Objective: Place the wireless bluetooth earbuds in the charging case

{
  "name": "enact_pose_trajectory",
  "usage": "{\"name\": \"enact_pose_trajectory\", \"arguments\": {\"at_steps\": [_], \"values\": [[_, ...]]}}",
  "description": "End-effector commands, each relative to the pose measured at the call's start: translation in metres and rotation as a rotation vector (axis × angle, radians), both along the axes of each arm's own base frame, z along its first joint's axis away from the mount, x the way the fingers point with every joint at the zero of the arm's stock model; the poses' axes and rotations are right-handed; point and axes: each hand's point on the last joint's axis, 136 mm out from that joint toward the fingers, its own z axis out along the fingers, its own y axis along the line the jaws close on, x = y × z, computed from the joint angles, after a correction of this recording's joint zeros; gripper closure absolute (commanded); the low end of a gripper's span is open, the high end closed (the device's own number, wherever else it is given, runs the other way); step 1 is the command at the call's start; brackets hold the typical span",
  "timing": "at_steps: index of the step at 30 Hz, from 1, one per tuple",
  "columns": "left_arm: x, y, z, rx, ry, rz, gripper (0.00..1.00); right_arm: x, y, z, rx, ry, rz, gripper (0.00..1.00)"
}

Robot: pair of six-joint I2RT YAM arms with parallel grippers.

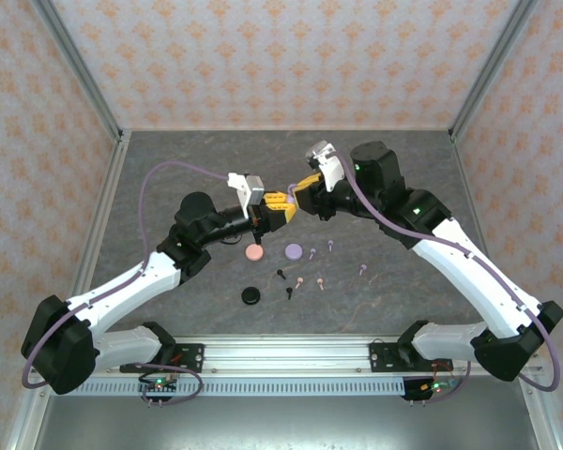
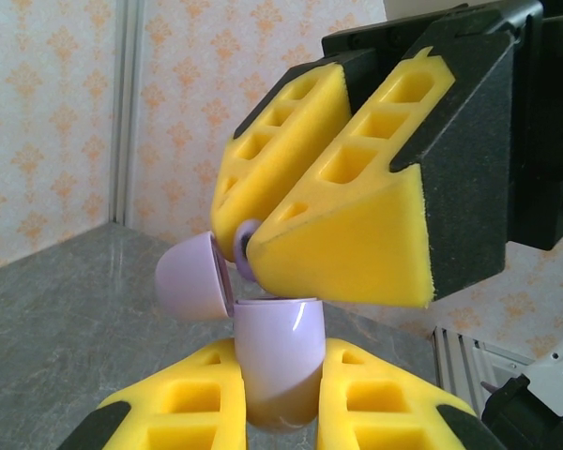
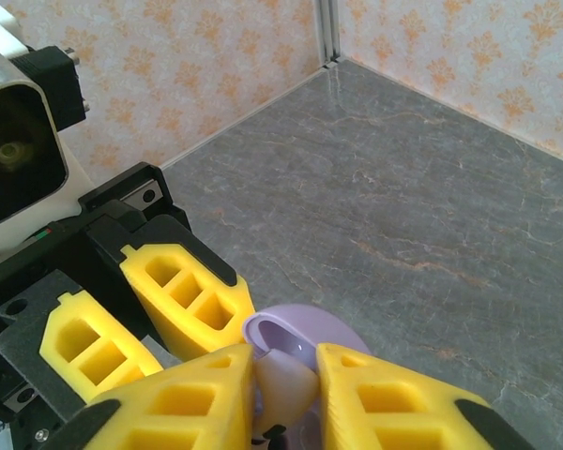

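My left gripper (image 1: pixel 278 209) (image 2: pixel 280 361) is shut on a lilac charging case (image 2: pixel 277 347), held upright above the table with its lid (image 2: pixel 192 277) (image 3: pixel 305 330) swung open. My right gripper (image 1: pixel 296 195) (image 3: pixel 286 366) comes at it from above, tip to tip with the left. It is shut on a lilac earbud (image 3: pixel 289 382) (image 2: pixel 245 255), whose head sits just over the case's open mouth. Several more earbuds lie on the table: lilac ones (image 1: pixel 329 245), pink ones (image 1: pixel 298 282) and black ones (image 1: pixel 281 275).
A pink round case (image 1: pixel 254 253), a lilac round case (image 1: pixel 294 250) and a black round case (image 1: pixel 251 295) lie on the grey table below the grippers. Patterned walls close in the back and both sides. A metal rail (image 1: pixel 281 354) runs along the near edge.
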Motion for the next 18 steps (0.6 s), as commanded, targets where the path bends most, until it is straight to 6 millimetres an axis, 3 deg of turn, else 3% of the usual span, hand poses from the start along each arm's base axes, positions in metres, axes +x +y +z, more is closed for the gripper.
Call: {"name": "enact_pose_trajectory", "arguments": {"at_steps": [1,12,18], "values": [[-0.008,-0.004,0.023,-0.039,-0.078,-0.025,1.0,-0.003,0.003,0.012,0.027,0.001,0.01,0.72],[-0.006,-0.004,0.025,-0.061,-0.084,-0.012,1.0,0.005,-0.011,0.052,0.114,-0.015,-0.098,0.41],[-0.007,-0.003,0.027,-0.065,-0.088,-0.006,1.0,0.011,-0.026,0.059,0.144,0.043,-0.163,0.4]]}}
